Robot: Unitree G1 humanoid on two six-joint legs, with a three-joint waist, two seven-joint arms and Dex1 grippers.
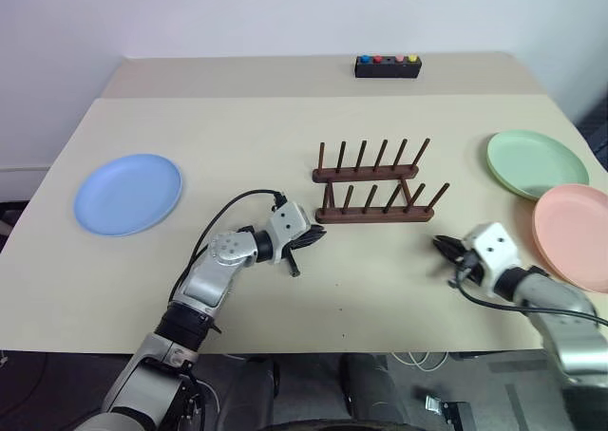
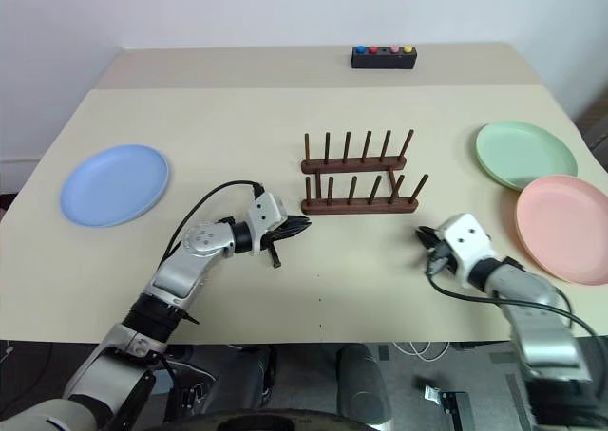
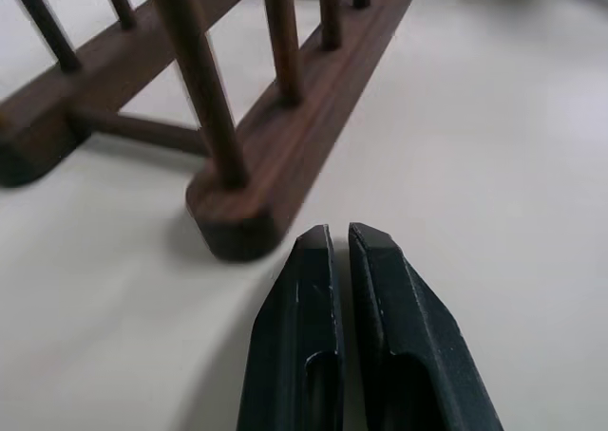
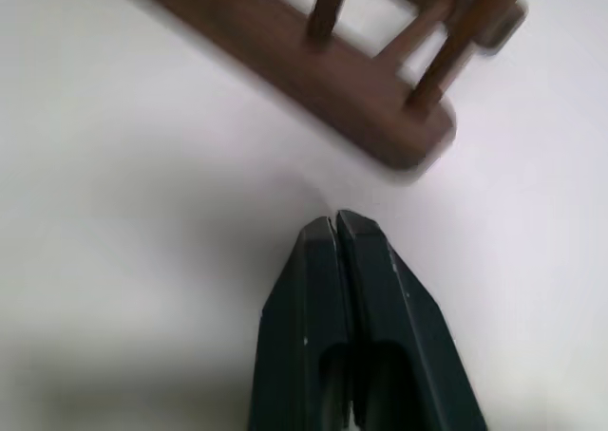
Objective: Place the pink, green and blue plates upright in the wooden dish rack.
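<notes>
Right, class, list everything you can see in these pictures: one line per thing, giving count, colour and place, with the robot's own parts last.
Blue plate: one, light blue, flat on the table's left side.
Green plate: one, pale mint, flat at the right, beyond the pink one.
Pink plate: one, salmon pink, flat at the right edge, nearer the robot.
Wooden dish rack: one, dark brown, centre of the table, no plates in it.
Button box: one, black with coloured buttons, far edge.
Table: one, beige.
Left tool: black, shut, by the rack's left end.
Right tool: black, shut in its wrist view, near the rack's right end.
</notes>
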